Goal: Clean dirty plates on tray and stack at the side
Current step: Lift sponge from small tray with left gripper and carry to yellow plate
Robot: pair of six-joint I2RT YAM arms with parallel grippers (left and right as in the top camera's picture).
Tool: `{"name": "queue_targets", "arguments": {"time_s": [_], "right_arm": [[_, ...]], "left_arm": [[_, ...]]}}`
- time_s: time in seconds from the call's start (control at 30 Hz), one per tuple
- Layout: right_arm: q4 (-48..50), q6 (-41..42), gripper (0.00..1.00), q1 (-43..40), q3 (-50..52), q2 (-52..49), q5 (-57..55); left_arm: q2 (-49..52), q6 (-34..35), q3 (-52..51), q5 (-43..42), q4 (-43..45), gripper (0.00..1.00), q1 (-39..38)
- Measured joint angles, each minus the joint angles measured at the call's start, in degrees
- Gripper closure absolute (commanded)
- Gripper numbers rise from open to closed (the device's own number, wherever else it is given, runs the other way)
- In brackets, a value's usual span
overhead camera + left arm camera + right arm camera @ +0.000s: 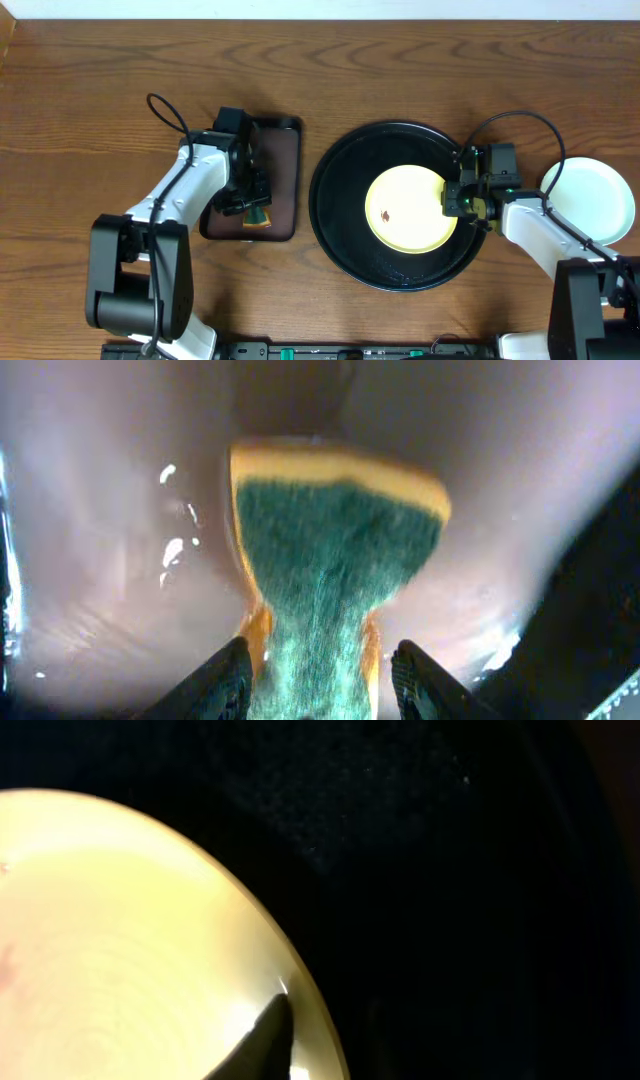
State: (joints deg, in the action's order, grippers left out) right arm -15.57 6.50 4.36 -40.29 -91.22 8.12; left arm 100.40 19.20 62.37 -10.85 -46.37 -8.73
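Showing a dark smudge (384, 213) overhead, the yellow plate (412, 185) sits at the right gripper (450, 198), grip unclear; left gripper (320, 652) is open around sponge (335, 530)

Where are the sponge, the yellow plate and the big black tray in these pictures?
Sponge (335, 550): left wrist view, on its green scrubbing face.
Yellow plate (410, 222): overhead view, near its centre.
Black tray (337, 205): overhead view, bare floor left of the plate.

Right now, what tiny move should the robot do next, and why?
Probably the left gripper should close its fingers on the sponge. The sponge is between its open fingers, the plate has a dark smudge, and the right gripper sits at its rim.
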Motion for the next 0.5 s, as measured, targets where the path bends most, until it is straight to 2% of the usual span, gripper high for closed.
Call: {"name": "queue_targets", "arguments": {"time_s": [0.1,0.13,0.2,0.27,0.4,0.5], "right_arm": [[0.0,-0.1,0.99,0.0,-0.5,-0.1,0.7],[0.0,-0.1,0.99,0.0,-0.5,-0.2,1.5],[0.0,0.0,0.99,0.0,-0.5,-0.2,2.0],[0.0,0.0,0.99,0.0,-0.5,-0.2,2.2],[0.0,0.0,0.99,0.0,-0.5,-0.3,2.3],[-0.1,0.0,0.99,0.0,-0.5,-0.3,2.3]], "left_arm": [[0.0,0.0,-0.8,-0.2,1.6,0.53,0.0],[0.0,0.0,-1.5,-0.3,2.5,0.57,0.0],[-0.1,-0.1,-4.6,-0.4,6.0,0.7,0.0],[-0.3,0.1,-7.4,-0.3,9.4,0.92,-0.2],[-3.1,0.3,-11.7,0.2,15.9,0.92,-1.4],[-3.7,0.4,-12.2,0.7,16.3,0.93,-2.0]]}}
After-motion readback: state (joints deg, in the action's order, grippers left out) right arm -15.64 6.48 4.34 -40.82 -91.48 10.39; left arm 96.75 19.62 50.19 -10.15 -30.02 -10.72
